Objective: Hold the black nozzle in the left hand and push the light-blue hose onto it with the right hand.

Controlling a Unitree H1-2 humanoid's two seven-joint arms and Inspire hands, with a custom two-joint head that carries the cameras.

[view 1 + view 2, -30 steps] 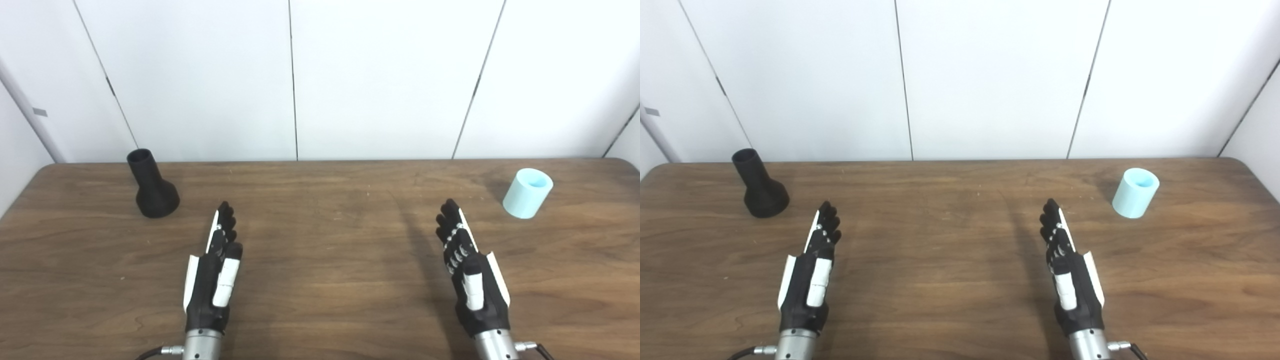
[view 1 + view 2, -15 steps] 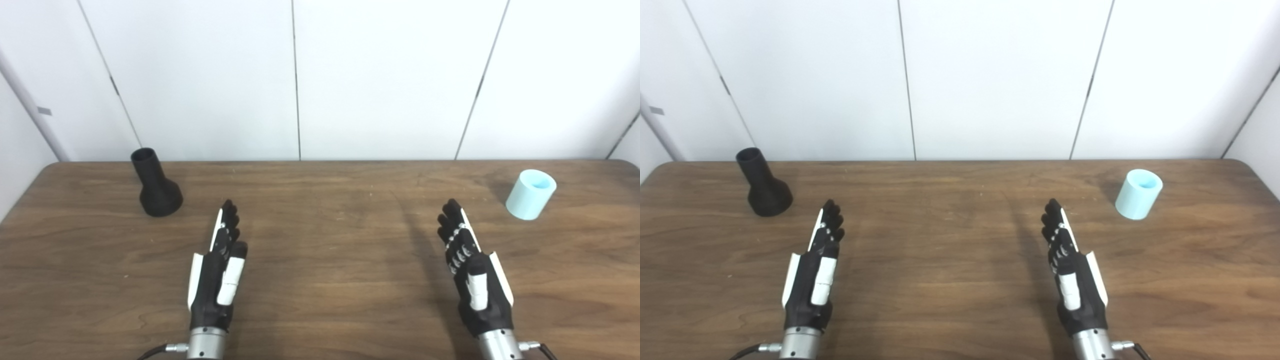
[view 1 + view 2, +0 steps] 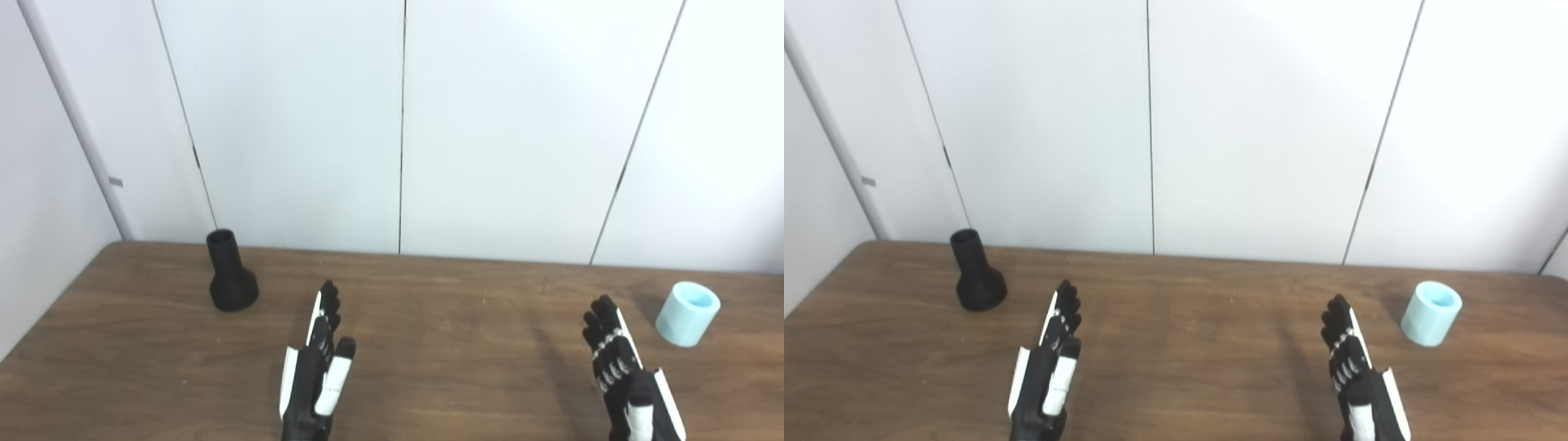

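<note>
The black nozzle (image 3: 229,280) stands upright on its wide base near the table's back left, narrow mouth up. The light-blue hose piece (image 3: 686,313), a short tube, stands at the back right. My left hand (image 3: 317,373) is open with fingers straight, thumb edge up, right of and nearer than the nozzle, well apart from it. My right hand (image 3: 625,380) is open the same way, left of and nearer than the hose, not touching it. Both hands hold nothing.
The wooden table (image 3: 453,343) runs across the view, with its rounded left corner near the wall. White wall panels (image 3: 398,122) rise right behind the far edge. Between the two hands lies bare wood.
The camera has tilted up and turned left, so the whole scene sits lower and further right in the picture. The hands, nozzle and hose keep their places on the table.
</note>
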